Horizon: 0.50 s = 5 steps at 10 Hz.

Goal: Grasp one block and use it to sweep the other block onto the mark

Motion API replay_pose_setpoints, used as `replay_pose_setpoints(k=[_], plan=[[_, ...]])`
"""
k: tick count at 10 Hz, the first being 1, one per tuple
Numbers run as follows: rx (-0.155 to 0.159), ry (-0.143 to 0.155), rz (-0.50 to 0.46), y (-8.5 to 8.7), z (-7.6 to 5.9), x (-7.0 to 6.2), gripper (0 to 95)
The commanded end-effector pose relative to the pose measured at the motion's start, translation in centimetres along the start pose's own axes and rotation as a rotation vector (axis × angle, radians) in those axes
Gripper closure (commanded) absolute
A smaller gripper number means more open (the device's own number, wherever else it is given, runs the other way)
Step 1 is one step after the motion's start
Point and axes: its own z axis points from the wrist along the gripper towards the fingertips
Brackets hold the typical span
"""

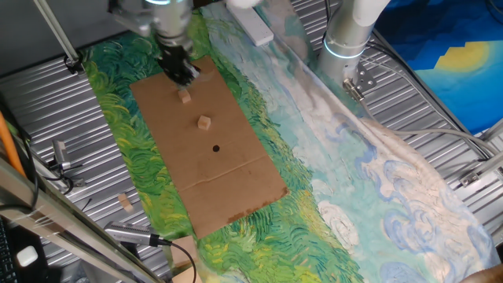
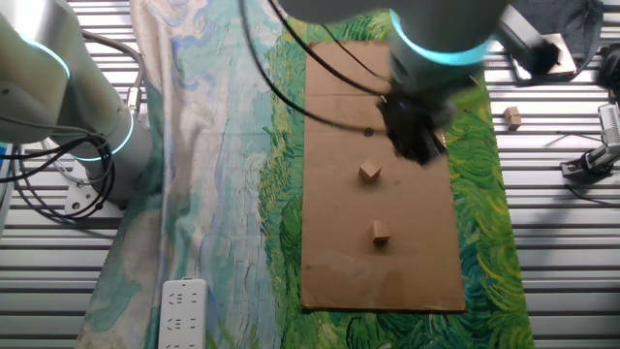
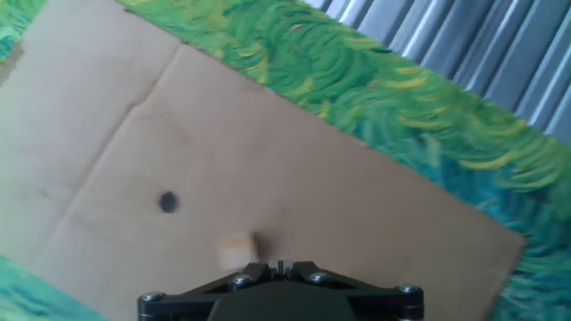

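Wooden and small, the two blocks sit on a flat sheet of cardboard (image 1: 236,177) laid over a painted cloth (image 1: 330,157), and I take the mark (image 1: 216,148), a tiny round black dot on that sheet, as the reference for everything else. One block (image 1: 204,122) lies near the mark, on the side facing the arm; the farther block (image 1: 185,96) lies beyond it along roughly the same line, just beside the gripper (image 1: 182,72), which hangs well above that end of the sheet. From the other fixed view the same order holds: mark (image 2: 368,133), then the nearer block (image 2: 369,172), then the farther one (image 2: 381,232). The hand view shows the dot (image 3: 168,202) and a pale block (image 3: 236,251) blurred at the edge of the gripper body, apart from the dot. The jaws are closed, and nothing appears to be held. Judging by their look, these cubes are light, rigid and dry, so they should not crush, but they will likely slide and twist easily on smooth cardboard. Two opposite flat faces, gripped squarely and low, seem the best hold on the farther block, leaving one flat face forward to push the nearer block toward the mark. A third block (image 1: 125,202) lies well apart on the metal table (image 1: 94,236).
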Motion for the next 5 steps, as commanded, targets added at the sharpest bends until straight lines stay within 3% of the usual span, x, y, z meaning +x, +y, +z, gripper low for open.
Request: replay_pose_setpoints(k=[1, 2, 5], plan=[[-0.006, -0.003, -0.038, -3.1, -0.1, 1.0, 95.0], [-0.007, -0.005, -0.056, -4.4, -0.1, 1.2, 95.0], [-0.022, 0.002, -0.068, -5.7, -1.1, 1.8, 95.0]])
